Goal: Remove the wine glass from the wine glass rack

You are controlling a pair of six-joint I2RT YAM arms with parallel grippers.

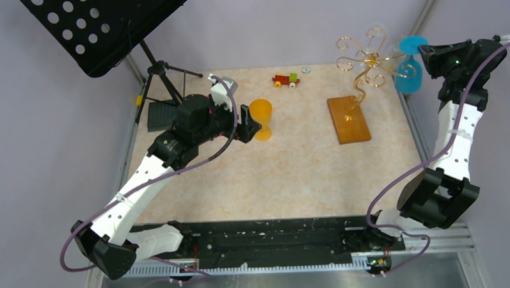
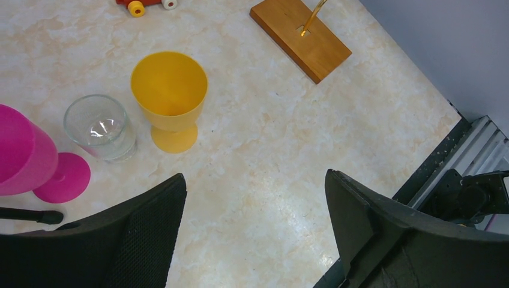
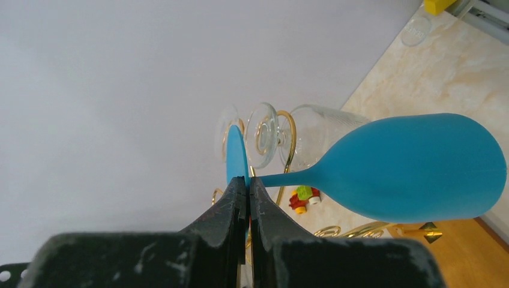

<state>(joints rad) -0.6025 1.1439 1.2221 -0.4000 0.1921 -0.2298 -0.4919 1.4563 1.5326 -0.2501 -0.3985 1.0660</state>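
Beside rack (image 1: 349,120) top, raised right claw (image 3: 248,183) pinches blue wine glass (image 3: 414,168) foot.

We see the wine glass (image 3: 414,168) in opaque turquoise blue, and the wine glass rack (image 1: 363,57) in gold wire on an orange-brown wooden base (image 1: 349,119). The surface (image 1: 292,175) is beige with cream marbling, and on it we see a yellow goblet (image 2: 170,90), a magenta goblet (image 2: 24,159), a clear tumbler (image 2: 99,127) and a red, yellow and green toy (image 1: 286,80). The music stand (image 1: 101,28) is black, dotted with round holes, and the left end effector (image 2: 255,176) and the right end effector (image 3: 248,181) are black too.
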